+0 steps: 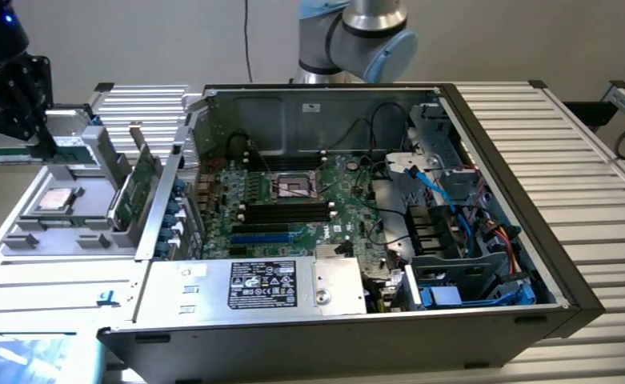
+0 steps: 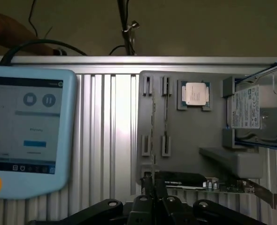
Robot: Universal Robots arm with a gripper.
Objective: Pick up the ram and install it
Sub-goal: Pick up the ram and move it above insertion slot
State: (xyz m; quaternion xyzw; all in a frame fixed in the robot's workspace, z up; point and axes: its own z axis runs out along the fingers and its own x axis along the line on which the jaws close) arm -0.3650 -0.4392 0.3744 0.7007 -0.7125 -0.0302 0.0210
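Exterior view
Arm: we see the arm rise behind the case and reach across to the view's left, with the gripper hanging over the tray.
Jaws: they are closed almost flat on the ram.
Ram: we see a long green strip held level under the gripper, above the tray and well apart from the case.
Table: we see ribbed metal with a plain pale wall behind it.
Case: the case lies open on its side, with the board flat inside.
Board: black slots sit just beside the socket.
Case corners: a supply sits at the near edge, and blue cables run at the view's right.
Tray: the grey tray is just beside the case on the view's left. It holds a CPU and a card standing on edge.
Pendant: its screen is at the near corner on the view's left.

Wrist view
Gripper: we see the gripper pointing down at the tray.
Jaws: they are pressed together on the ram, which shows edge-on as a thin line running out from between them.
Table: the ribbed metal carries the pendant beside the tray.
Tray: it holds the CPU, a tilted drive and the card. Clips stand near the ram's line.
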